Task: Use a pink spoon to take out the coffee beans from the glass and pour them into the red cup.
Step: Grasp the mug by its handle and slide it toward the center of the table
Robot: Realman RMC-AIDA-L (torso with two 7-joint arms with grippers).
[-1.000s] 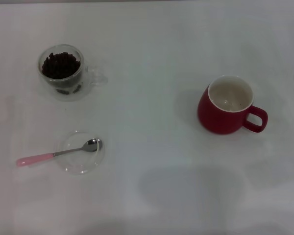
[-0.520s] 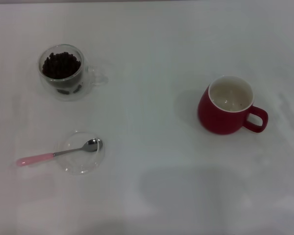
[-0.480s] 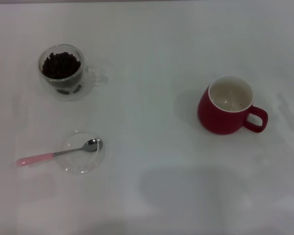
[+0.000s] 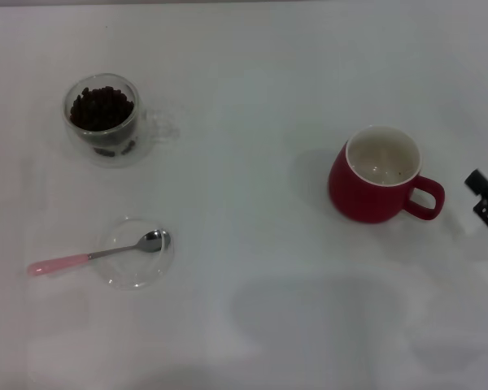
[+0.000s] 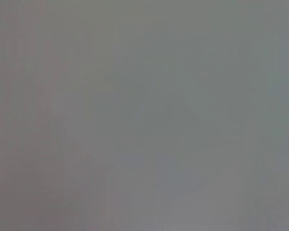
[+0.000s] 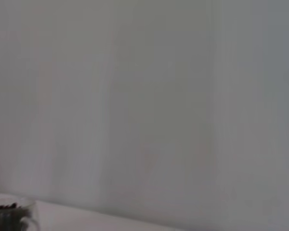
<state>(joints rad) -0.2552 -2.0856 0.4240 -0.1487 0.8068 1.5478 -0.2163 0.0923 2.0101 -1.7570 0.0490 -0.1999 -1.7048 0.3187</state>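
Observation:
The pink spoon (image 4: 89,257) lies at the front left, its metal bowl resting on a flat clear glass saucer (image 4: 135,253) and its pink handle pointing left. The glass (image 4: 104,120) stands at the back left, filled with coffee beans (image 4: 102,107); its edge also shows in the right wrist view (image 6: 9,214). The red cup (image 4: 378,175) stands at the right, handle to the right, with a speck or two inside. My right gripper (image 4: 486,203) shows as a black tip at the right edge, just right of the cup's handle. My left gripper is out of view.
The white table (image 4: 252,81) spreads all around. The left wrist view shows only a plain grey surface.
My right gripper has come into view at the right edge, beside the red cup's handle. The spoon, glass and cup have not moved.

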